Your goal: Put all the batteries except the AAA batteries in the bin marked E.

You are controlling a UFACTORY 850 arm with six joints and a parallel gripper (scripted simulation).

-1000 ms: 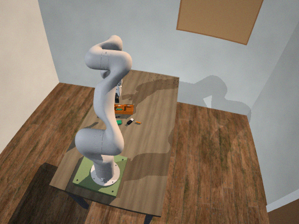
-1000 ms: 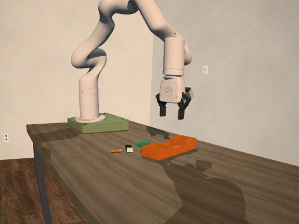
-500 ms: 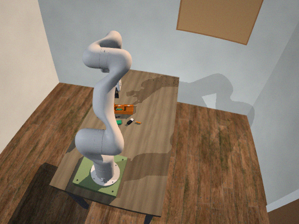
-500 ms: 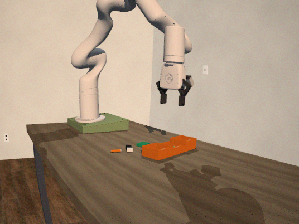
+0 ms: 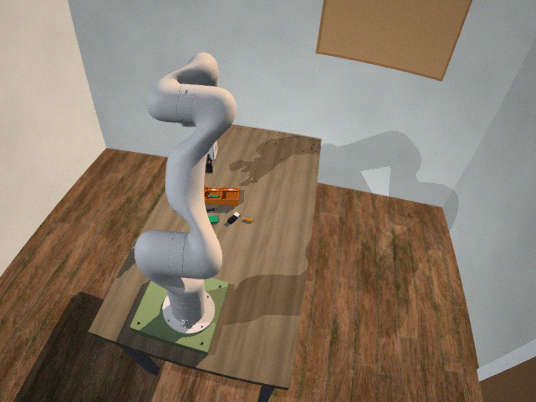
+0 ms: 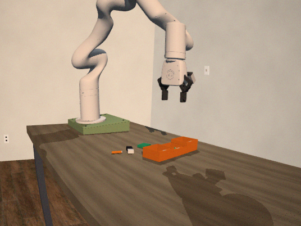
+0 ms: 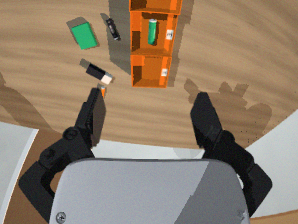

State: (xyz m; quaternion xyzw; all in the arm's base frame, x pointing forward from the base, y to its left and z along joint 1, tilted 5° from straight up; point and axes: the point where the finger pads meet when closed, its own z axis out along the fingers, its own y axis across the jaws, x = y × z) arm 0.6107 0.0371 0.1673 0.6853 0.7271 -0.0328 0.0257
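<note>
Okay, top view first: my arm point(image 5: 192, 165) rises from the green base plate point(image 5: 145, 327) and hides most of the claw. On the worktop point(image 5: 280, 240) I see the orange bin row point(image 5: 231, 196), partly behind the arm. Just in front of it lie a green flat piece point(image 5: 213, 219), a black-and-white block point(image 5: 233, 217) and a small orange battery point(image 5: 248, 220), all apart from each other.

Exterior view: my claw point(image 6: 174, 95) hangs high over the worktop point(image 6: 112, 180), well above the middle of the bin row point(image 6: 168, 150). Fingers point(image 6: 164, 94) are spread wide with nothing between them. The orange battery point(image 6: 116, 152), black-and-white block point(image 6: 130, 149) and green flat piece point(image 6: 144, 145) sit on the wood beside the bins, near the base plate point(image 6: 112, 127) side.

Wrist view: I'm looking straight down past both dark fingers, wide apart and empty. The bin row point(image 7: 157, 23) shows three compartments; a green battery point(image 7: 153, 31) lies in the middle one. I can't read the white labels. Left of the bins are the green flat piece point(image 7: 83, 35), a thin dark item point(image 7: 112, 27) and the black-and-white block point(image 7: 96, 72), all outside the bins.
</note>
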